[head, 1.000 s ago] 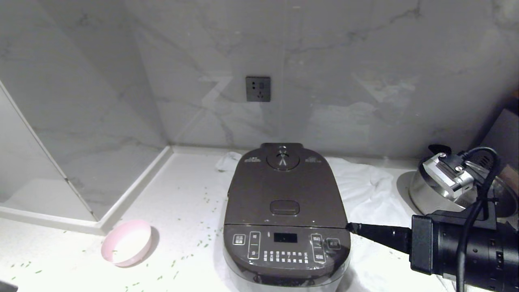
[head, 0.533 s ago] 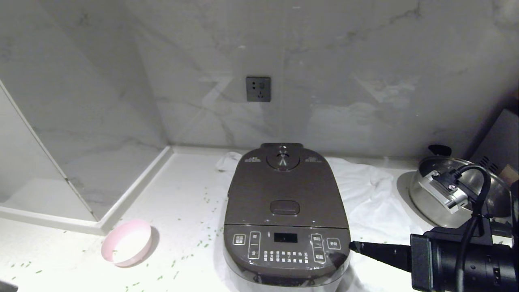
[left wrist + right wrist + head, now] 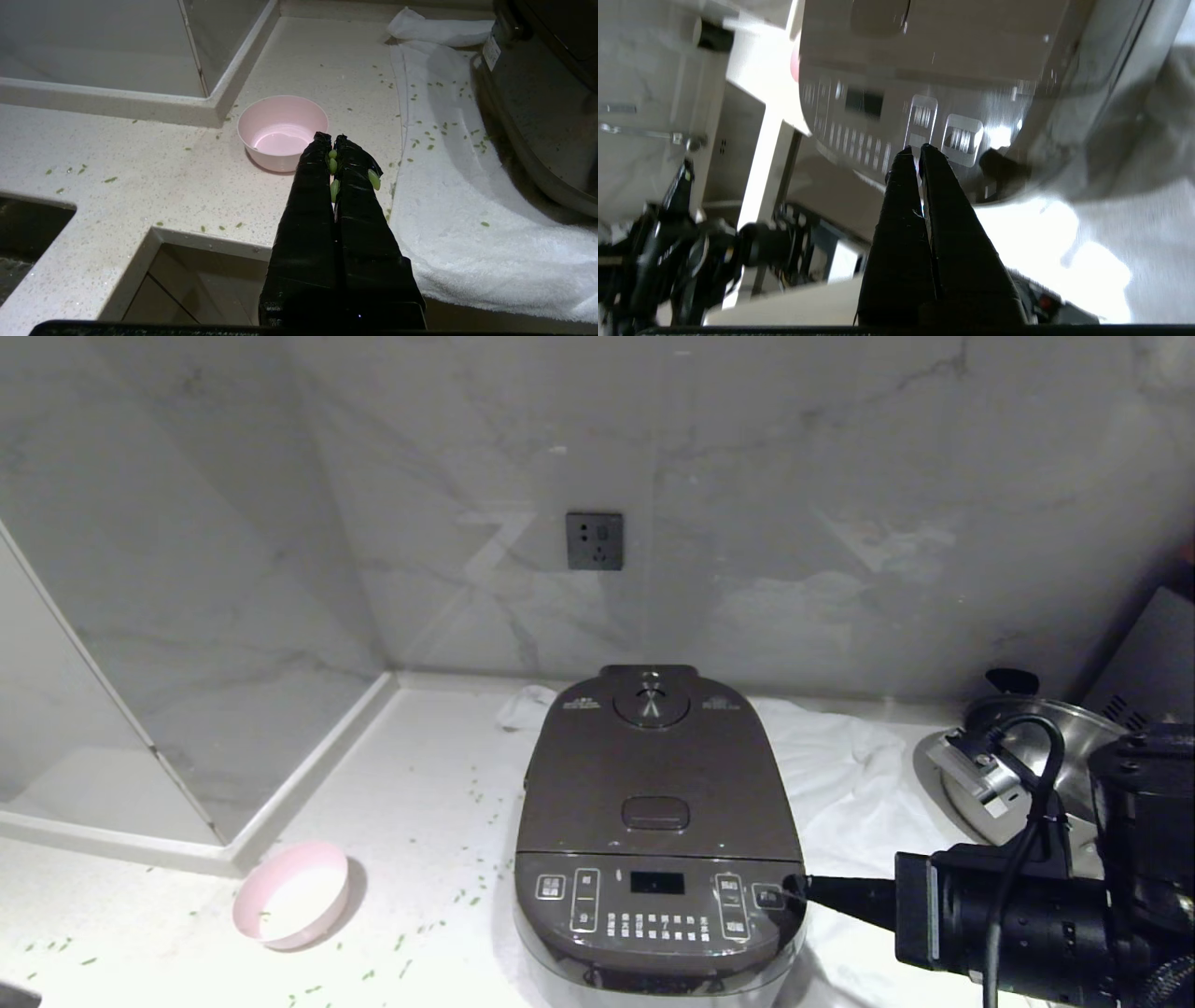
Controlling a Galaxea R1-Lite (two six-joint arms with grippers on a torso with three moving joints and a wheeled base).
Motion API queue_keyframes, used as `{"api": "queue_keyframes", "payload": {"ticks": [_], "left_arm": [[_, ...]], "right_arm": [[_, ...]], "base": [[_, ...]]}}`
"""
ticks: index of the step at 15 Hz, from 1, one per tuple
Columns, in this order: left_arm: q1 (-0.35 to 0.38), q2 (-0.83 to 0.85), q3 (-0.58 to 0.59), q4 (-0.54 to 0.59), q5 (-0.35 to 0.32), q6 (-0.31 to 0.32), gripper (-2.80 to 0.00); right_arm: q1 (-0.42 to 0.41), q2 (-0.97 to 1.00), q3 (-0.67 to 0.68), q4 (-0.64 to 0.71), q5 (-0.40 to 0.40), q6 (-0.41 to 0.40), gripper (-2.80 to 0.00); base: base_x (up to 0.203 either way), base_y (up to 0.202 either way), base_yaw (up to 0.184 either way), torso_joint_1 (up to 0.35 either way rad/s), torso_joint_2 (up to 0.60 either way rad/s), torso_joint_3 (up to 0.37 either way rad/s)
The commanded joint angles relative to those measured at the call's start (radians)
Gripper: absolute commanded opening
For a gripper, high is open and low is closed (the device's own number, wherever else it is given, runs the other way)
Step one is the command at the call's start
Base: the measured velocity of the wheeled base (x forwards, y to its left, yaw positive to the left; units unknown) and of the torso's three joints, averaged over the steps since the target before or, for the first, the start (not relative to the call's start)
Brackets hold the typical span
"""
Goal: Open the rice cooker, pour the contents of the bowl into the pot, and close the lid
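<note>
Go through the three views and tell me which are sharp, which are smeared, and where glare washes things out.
Head view: sharp and evenly lit, the rice cooker casting a soft shadow on the white towel. Left wrist view: crisp, green bits clear on the left gripper. Right wrist view: the button panel smeared by motion blur, with blown-out white glare beside the right gripper.

Rice cooker (image 3: pixel 658 831) centre of counter (image 3: pixel 420 803), lid (image 3: pixel 653 775) shut, open room above it, bowl (image 3: pixel 292 893) well apart at left w/ counter between, steel pan (image 3: pixel 1018 775) blocks rear right, right gripper (image 3: pixel 801 887) (fingers together) at panel's right edge.
</note>
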Motion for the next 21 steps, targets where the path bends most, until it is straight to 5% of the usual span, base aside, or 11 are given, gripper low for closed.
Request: {"api": "queue_keyframes", "payload": {"ticks": [1,21], "left_arm": [[0.0,0.0,0.0,0.005,0.001,0.002,-2.8],[0.0,0.0,0.0,0.005,0.001,-0.002,-2.8]], "right_arm": [[-0.021,0.099,-0.002,-0.068,-0.002,0.002,-2.8],[-0.041,0.133,0.034,-0.104,0.09,0.012,-2.8]], "base": [[0.0,0.0,0.0,0.0,0.0,0.0],[0.0,0.0,0.0,0.0,0.0,0.0]]}}
